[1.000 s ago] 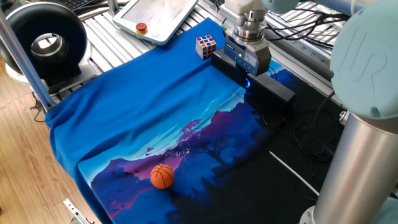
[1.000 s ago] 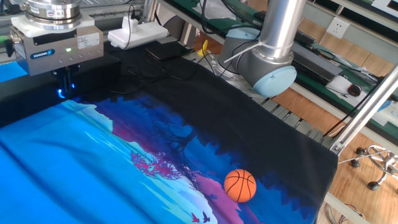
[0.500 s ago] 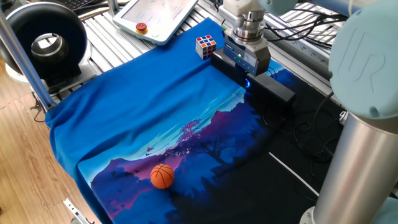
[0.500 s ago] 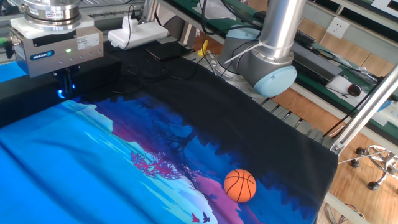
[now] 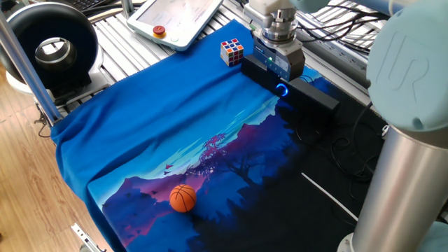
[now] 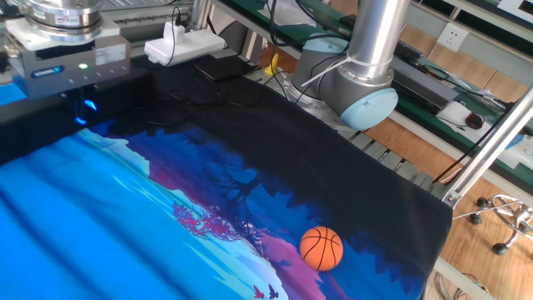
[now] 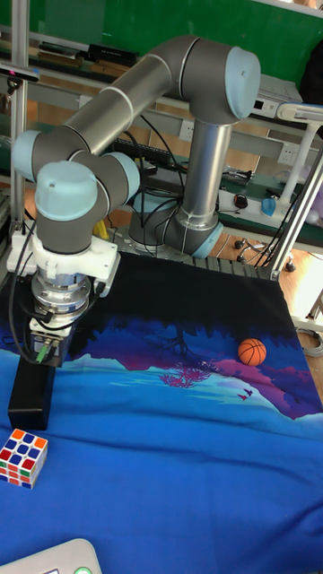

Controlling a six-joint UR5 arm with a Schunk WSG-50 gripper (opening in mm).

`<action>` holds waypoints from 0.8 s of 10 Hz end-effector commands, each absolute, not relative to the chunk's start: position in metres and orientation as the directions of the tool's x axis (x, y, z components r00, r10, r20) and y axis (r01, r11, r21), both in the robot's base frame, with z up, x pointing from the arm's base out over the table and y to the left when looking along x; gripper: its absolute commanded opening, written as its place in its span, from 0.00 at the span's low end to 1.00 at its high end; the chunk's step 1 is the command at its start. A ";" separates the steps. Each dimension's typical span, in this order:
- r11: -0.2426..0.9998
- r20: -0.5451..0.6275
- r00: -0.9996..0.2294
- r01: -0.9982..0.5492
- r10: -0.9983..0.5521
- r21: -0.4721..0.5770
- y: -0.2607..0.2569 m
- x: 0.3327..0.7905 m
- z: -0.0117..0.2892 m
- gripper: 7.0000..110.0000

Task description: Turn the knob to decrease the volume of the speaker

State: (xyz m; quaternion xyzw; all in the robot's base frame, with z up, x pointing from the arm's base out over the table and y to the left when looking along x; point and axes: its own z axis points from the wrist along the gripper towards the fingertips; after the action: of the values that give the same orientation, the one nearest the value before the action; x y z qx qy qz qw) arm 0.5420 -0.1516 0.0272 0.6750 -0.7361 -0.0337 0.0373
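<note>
Speaker [image 5: 290, 89] lengthwise along cloth's far edge; gripper [image 5: 280, 74] directly above knob [image 5: 281, 89], finger state indiscernible.

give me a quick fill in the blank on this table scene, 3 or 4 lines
1. The light ring around the knob on the speaker glows ____.
2. The ball lying on the cloth is coloured ____.
3. The puzzle cube sits near the speaker's end, away from the ____.
4. The robot's hand is directly above the ____.

Missing words: blue; orange; ball; knob
</note>
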 end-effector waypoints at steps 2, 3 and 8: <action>0.087 -0.017 -0.089 -0.991 -0.996 0.104 -0.152 0.551 0.021 0.00; 0.102 -0.017 -0.104 -0.989 -0.994 0.110 -0.145 0.552 0.024 0.00; 0.137 0.030 -0.134 -0.967 -0.991 0.215 -0.147 0.539 0.069 0.00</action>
State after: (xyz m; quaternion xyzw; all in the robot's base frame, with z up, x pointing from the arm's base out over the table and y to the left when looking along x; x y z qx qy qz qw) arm 0.5476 -0.1450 0.0507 0.6665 -0.7405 -0.0582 0.0630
